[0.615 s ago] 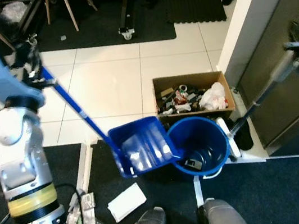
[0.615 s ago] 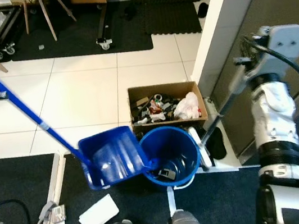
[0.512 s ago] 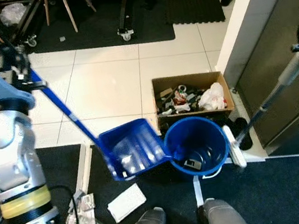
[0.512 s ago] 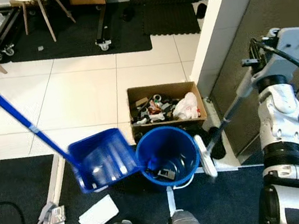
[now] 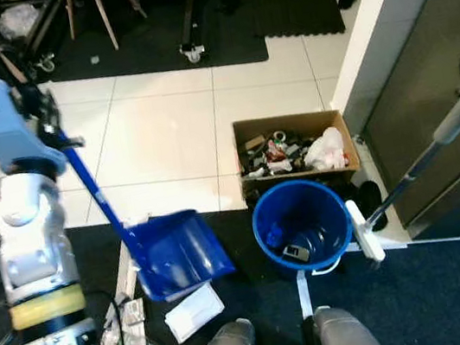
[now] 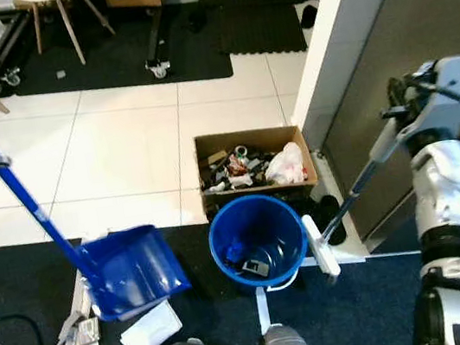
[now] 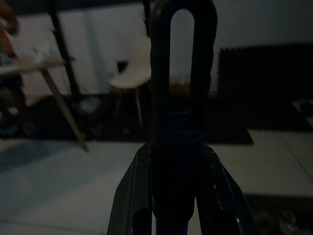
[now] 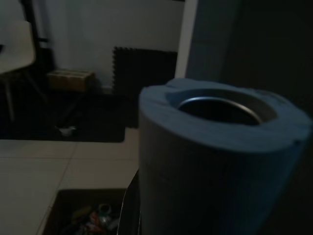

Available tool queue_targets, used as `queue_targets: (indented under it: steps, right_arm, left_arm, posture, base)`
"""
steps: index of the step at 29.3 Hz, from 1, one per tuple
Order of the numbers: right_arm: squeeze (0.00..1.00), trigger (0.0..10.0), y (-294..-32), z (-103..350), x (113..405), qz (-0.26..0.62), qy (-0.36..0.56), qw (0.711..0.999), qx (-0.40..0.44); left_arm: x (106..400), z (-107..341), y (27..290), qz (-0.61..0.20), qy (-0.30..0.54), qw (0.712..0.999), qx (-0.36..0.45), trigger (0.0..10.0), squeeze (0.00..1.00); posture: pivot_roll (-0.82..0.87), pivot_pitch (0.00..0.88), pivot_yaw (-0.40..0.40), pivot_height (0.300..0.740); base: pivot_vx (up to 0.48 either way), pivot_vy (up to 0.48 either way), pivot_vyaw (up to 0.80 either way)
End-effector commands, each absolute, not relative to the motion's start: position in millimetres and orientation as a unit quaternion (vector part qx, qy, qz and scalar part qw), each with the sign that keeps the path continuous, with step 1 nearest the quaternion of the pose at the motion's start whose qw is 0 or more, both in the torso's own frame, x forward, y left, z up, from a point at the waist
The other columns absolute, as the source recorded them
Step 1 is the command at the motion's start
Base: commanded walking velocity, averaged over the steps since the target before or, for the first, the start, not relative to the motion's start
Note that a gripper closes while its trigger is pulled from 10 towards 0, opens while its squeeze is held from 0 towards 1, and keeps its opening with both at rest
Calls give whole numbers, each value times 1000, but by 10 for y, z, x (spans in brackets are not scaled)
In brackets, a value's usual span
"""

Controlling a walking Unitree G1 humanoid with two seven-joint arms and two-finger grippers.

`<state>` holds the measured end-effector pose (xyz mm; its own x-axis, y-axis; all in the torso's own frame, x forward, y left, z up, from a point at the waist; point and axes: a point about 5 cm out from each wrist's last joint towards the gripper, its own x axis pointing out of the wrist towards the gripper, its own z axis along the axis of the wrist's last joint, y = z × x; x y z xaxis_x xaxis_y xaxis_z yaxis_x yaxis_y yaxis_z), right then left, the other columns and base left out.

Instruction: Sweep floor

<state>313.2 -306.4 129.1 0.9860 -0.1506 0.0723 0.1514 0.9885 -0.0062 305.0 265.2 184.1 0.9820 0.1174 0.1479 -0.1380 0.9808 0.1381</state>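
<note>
Black fingers of the left gripper are clenched around the top of the blue dustpan handle; the left wrist view shows them hugging the handle's looped end. A moment ago the pan was tipped over the rim of the blue bucket; now it has swung away and sits low over the dark mat beside a white paper scrap, well clear of the bucket. That suggests the dump is done and the pan is back for another load. On the other side, the right gripper holds the broom by its pole, whose end fills its wrist view; the white head hangs just beside the bucket. A cardboard box of rubbish stands behind, and crumpled litter remains on the mat.
</note>
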Motion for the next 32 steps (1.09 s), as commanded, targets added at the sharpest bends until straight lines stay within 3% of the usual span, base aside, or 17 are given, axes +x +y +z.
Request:
queue_targets:
  steps: [1,13,32]
  right_arm:
    - [0,10000,-3000,1167,3106,-75,-23,997,-18]
    - [0,10000,-2789,823,3050,-46,27,998,-18]
    - [0,10000,-2666,802,3112,-39,17,999,-7]
  left_arm:
    - [3041,1669,2615,55,-52,995,71,10000,0]
    - [2975,1348,2666,64,-10,996,66,10000,0]
    - [3011,1331,2605,68,-23,996,49,10000,0]
  posture:
    - [26,0,-56,740]
    - [30,0,-58,740]
    - [30,0,-58,740]
  base:
    - [0,0,0]
    - [0,0,0]
    - [0,0,0]
